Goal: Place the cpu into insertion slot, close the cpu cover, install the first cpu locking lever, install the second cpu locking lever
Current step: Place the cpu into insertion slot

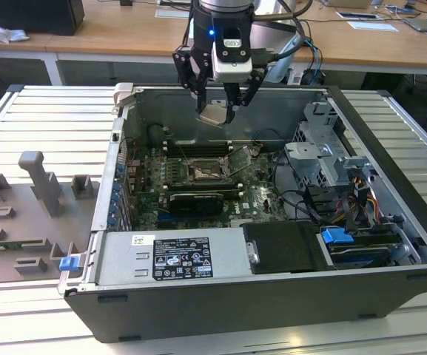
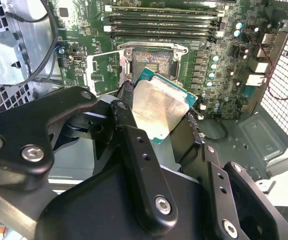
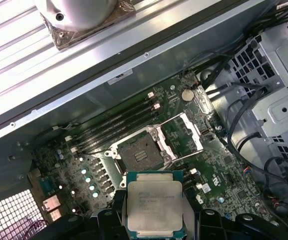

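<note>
My gripper [image 1: 217, 112] hangs above the open computer case, shut on the cpu [image 1: 214, 115], a pale silvery square chip held tilted between its fingers. In both wrist views the cpu [image 2: 158, 107] [image 3: 152, 204] sits between the black fingers [image 2: 129, 125], well above the board. The insertion slot [image 1: 204, 172] [image 2: 151, 59] [image 3: 138, 154] lies open and dark on the green board, below and a little ahead of the chip. The cpu cover [image 3: 187, 131] [image 2: 103, 74] stands swung open beside the socket.
Long memory slots [image 1: 198, 148] run behind the socket and a black card [image 1: 191, 201] lies in front of it. A labelled power supply [image 1: 172, 259] fills the case front; a drive cage [image 1: 324, 151] and cables stand at the exterior view's right. Grey fixtures [image 1: 39, 185] sit outside at its left.
</note>
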Tool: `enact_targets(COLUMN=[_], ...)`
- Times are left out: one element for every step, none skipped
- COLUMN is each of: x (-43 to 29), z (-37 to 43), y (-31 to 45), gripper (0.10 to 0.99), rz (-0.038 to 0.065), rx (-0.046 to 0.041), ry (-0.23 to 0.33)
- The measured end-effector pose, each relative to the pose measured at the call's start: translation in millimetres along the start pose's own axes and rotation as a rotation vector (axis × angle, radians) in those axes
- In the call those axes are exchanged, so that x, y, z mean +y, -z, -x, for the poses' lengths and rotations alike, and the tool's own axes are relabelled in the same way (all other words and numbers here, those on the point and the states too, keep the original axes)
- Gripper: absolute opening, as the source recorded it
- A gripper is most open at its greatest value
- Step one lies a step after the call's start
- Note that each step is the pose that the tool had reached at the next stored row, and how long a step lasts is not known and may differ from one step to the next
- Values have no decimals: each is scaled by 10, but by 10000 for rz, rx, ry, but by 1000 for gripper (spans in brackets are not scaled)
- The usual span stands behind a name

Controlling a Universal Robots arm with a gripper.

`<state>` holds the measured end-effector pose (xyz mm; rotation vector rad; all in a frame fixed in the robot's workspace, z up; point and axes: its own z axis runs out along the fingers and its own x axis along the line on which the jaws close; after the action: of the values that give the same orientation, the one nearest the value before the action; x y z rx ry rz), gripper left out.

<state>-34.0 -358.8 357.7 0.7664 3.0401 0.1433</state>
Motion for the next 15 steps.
enact_targets(x=[0,0,0,0,-1,-1,-1,-1,-1,-2,-2,-2,-2,-2,-2], z=[0,0,0,1,1,1,1,1,1,1,1,1,1,1,1], y=[-1,-3,-7,-9,-13,-15,-17,-20,-21,-24,-25,-26,-27,-29,-30], gripper=[537,537,537,537,537,537,537,537,537,537,537,537,537,537,537], rz=[2,5,7,7,10,10,12,16,18,20,21,22,23,24,24], rx=[-3,-10,-19,-27,-40,-50,-60,-72,-80,-91,-95,-99,-102,-105,-108], ry=[-39,-118,-235,-317,-458,-579,-684,-828,-913,-1041,-1088,-1127,-1157,-1187,-1225])
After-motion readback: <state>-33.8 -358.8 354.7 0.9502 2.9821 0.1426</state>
